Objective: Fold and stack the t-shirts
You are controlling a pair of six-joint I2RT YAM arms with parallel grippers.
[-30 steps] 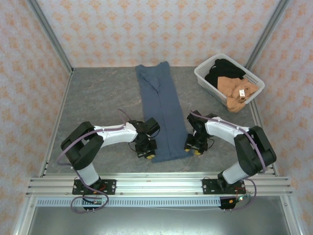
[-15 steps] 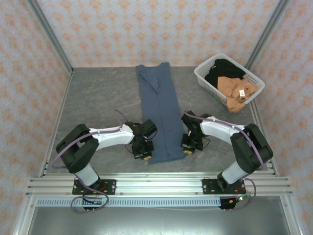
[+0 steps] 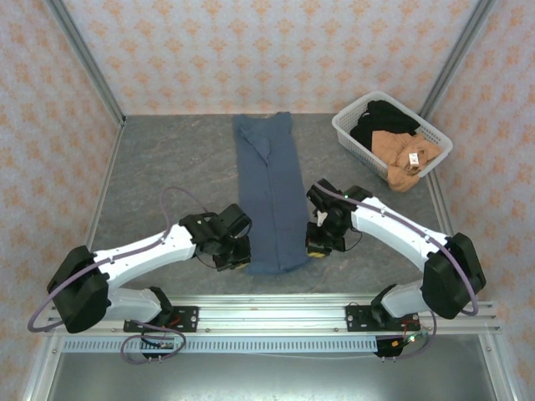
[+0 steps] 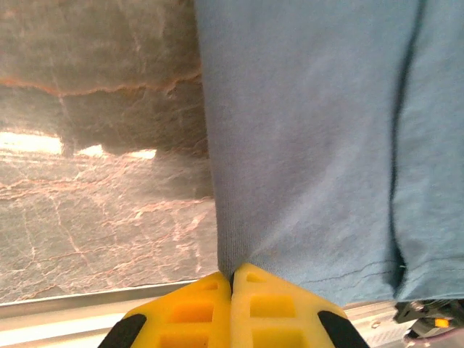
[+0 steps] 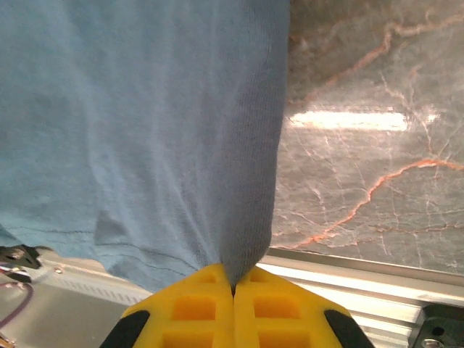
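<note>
The left gripper [image 4: 232, 274] and right gripper [image 5: 233, 288] each pinch a blue t-shirt [image 3: 269, 184] corner by the tabletop [image 3: 167, 167] near edge, probably to fold it.

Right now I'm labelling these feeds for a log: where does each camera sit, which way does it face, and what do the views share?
Top external: above and behind the bases, looking down over the table; both arms, the slate-blue t-shirt and the white basket are in view.
Left wrist: on the left arm, looking past the left gripper, shut on the shirt's near left edge.
Right wrist: on the right arm, looking past the right gripper, shut on the near right edge.
Shared: all three show the shirt and table.
</note>
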